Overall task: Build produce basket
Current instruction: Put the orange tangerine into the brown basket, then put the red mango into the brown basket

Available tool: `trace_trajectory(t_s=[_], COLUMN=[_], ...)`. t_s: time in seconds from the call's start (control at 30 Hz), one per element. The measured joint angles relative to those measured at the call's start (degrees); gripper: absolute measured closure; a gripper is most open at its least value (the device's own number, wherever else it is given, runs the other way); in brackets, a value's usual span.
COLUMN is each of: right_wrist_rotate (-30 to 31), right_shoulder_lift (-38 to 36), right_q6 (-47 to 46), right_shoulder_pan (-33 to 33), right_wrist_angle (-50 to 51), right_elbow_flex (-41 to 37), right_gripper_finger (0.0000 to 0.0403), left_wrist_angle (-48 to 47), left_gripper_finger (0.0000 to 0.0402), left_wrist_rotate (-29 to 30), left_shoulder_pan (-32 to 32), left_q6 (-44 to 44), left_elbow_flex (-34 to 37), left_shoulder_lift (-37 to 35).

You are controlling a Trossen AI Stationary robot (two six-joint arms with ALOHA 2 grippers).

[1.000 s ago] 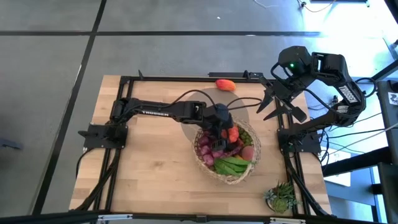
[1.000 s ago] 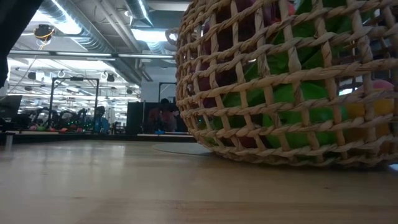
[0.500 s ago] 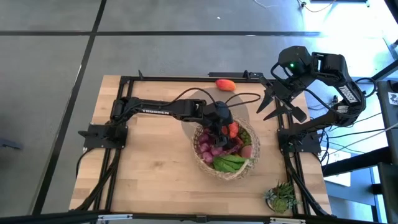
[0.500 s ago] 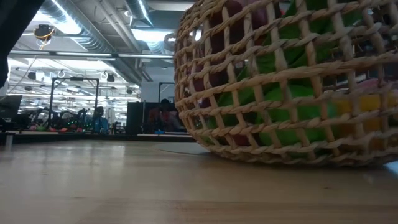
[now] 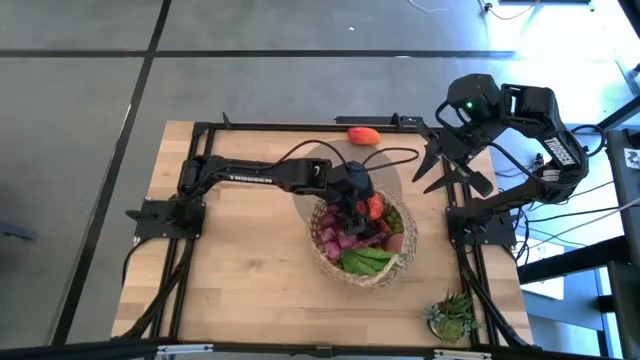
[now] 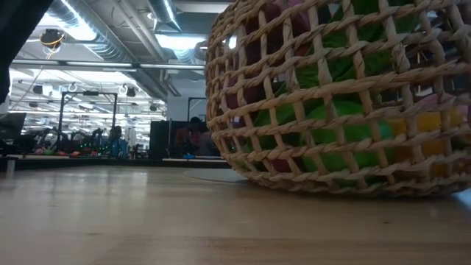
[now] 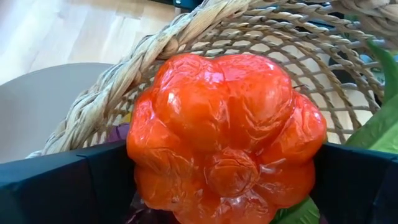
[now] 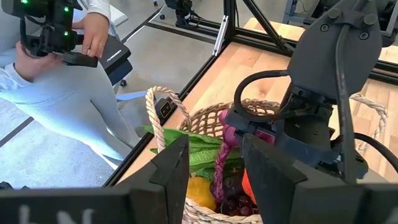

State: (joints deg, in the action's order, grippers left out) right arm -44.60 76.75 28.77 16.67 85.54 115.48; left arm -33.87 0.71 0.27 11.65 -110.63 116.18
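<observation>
High view: left gripper point(image 5: 367, 208) sat over the wicker basket point(image 5: 338, 268) at table centre, right gripper point(image 5: 447, 168) parked spread apart beside it; left wrist view: fingers point(image 7: 62, 180) clamped an orange-red pepper point(image 7: 227, 134) inside the basket rim.

Potted plant point(image 5: 452, 316): we see it at the table's near right corner
Person point(image 8: 59, 93): we see them standing beyond the table edge, holding a dark device point(image 8: 53, 31)
</observation>
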Motion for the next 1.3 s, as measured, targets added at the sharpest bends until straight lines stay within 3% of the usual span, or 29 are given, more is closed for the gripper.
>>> trace_trajectory(t_s=[0.17,0.33,0.53,0.93,1.3], right_wrist_rotate=[0.0,0.0,0.0,0.0,0.0], right_shoulder_lift=[0.0,0.0,0.0,0.0,0.0], right_q6=[0.0,0.0,0.0,0.0,0.0], right_shoulder_pan=[0.0,0.0,0.0,0.0,0.0], right_wrist_angle=[0.0,0.0,0.0,0.0,-0.2], right_elbow_flex=[0.0,0.0,0.0,0.0,0.0], right_gripper_finger=[0.0256,0.0256,0.0256,0.0256,0.0256], left_wrist_angle=[0.0,0.1,0.2,0.5,2.5], left_gripper_finger=[0.0041,0.004,0.001,0.0005,0.0009], left_wrist_rotate=[0.2,-1.9,-3.5,-4.3,-3.9], left_shoulder_pan=[0.0,0.2,0.8,1.3,-1.1], left_q6=[-2.0,2.9,4.2,-1.4,-6.3], left_elbow_flex=[0.0,0.0,0.0,0.0,-0.5], left_shoulder_lift=[0.0,0.0,0.0,0.0,-4.9])
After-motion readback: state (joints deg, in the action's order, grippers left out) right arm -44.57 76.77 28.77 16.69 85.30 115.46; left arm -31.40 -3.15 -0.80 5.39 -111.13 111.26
